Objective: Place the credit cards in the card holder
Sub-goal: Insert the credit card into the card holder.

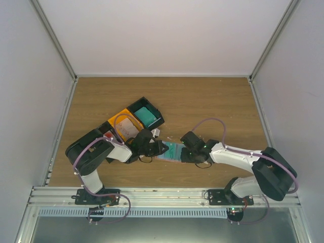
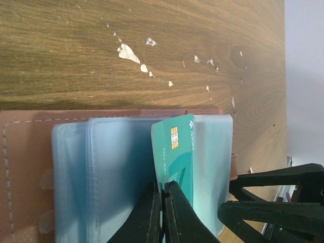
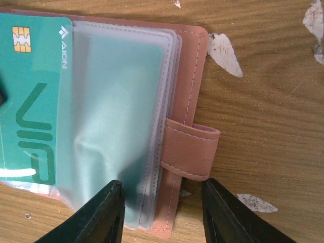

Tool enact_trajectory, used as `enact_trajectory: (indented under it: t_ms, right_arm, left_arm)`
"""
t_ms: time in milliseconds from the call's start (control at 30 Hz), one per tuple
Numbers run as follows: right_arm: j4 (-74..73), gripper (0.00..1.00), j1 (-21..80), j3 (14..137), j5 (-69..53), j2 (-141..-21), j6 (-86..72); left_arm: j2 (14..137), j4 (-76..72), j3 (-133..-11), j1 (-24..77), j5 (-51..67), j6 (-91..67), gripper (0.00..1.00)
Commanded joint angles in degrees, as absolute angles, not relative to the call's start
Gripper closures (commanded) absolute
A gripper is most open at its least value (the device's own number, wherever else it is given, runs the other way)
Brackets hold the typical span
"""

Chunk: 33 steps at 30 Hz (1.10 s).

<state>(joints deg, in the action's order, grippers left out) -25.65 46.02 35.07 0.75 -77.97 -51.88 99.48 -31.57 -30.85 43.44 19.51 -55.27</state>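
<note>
Left fingers (image 2: 147,217) are clenched on the 9 o'clock edge of a teal credit card (image 2: 174,152), which lies among the clear sleeves (image 2: 101,167) of the open card holder (image 2: 20,167). The left wrist view shows this pinch. It also shows the card's chip near its 12 o'clock end and white flecks (image 2: 129,53) scattered on the tabletop (image 1: 212,101) beyond the holder. The right wrist view shows the right fingers (image 3: 101,217) spread apart, one over the frosted sleeves and one past the holder's strap tab (image 3: 190,152), clamping nothing that can be seen. That view also makes the card's lettering readable. A green tint shows through the sleeve beside the card, but I cannot tell if it is the card's own far part. From the top camera the holder sits on the tabletop between both arms, left fingers at its 9 o'clock and right at its 3 o'clock. An orange bin (image 1: 124,124) and a black bin (image 1: 147,114) stand near, at 11 o'clock.
</note>
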Motion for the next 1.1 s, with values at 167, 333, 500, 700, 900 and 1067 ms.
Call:
enact_trajectory:
  t_ms: [167,333,500,700,900,1067]
  right_arm:
    - [-26.9,0.58,46.2,34.8,1.6,-79.2,-52.2]
    - [-25.8,0.58,46.1,34.3,0.2,-79.4,-52.4]
    - [-26.0,0.58,45.9,33.7,0.3,-79.4,-53.2]
    - [-25.4,0.59,45.9,33.4,0.2,-79.4,-53.3]
    - [-24.8,0.6,45.9,33.1,-1.4,-79.6,-53.2]
    - [-24.6,0.62,45.8,32.9,-1.4,-79.4,-53.3]
  left_arm:
    - [100.8,-27.0,-28.4,44.0,20.4,-53.6,1.0]
    - [100.8,-27.7,-27.2,44.2,20.9,-53.4,1.0]
    - [99.6,-28.3,-25.8,44.2,20.6,-53.6,1.0]
    - [101.4,-30.8,-26.7,44.3,21.7,-54.2,1.0]
    - [104.1,-31.9,-29.3,45.0,22.3,-55.0,1.0]
    - [105.7,-31.8,-30.9,45.6,22.9,-55.0,0.96]
